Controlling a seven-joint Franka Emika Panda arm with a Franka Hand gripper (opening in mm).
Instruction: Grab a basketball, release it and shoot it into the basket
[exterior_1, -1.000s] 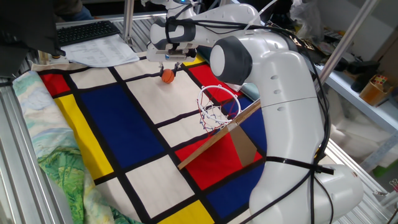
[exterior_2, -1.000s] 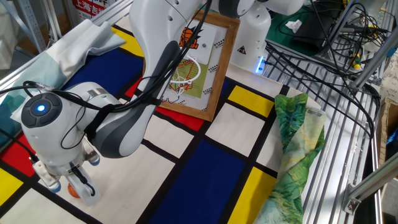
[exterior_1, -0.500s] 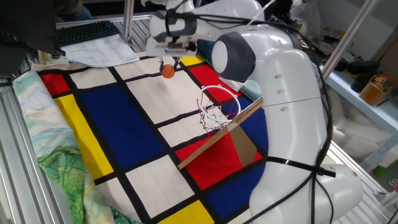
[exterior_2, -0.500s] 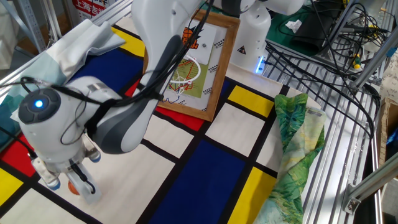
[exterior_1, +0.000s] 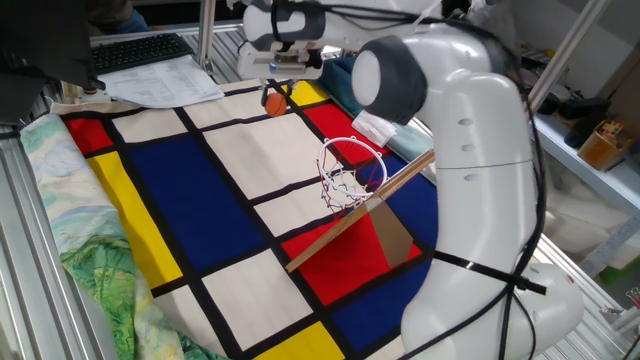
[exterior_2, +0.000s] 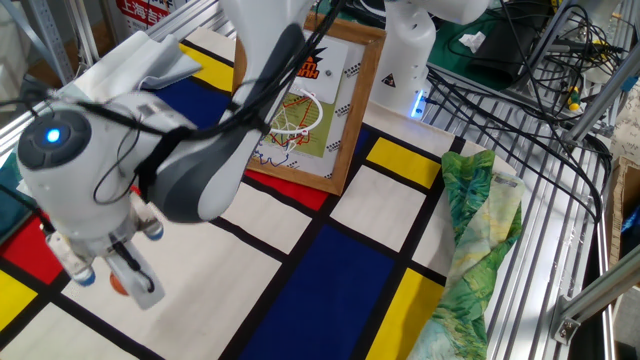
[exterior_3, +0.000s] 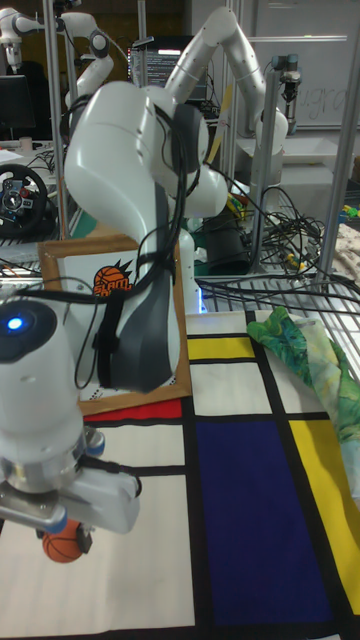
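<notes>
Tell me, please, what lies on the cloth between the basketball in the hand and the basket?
Nothing: in one fixed view, only bare checkered cloth lies between the basketball, held in the hand, and the basket.

Lighting was bright and even, looked like overhead room light, with only soft shadows on the checkered cloth. The white arm up close was smeared with motion blur. The tall fixed view came out grainier and a bit dimmer.

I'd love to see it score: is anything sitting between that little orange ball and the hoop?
Nothing visible does. The pincer holds the basketball above the checkered cloth, and only bare cloth lies between it and the basket on its slanted board.
</notes>
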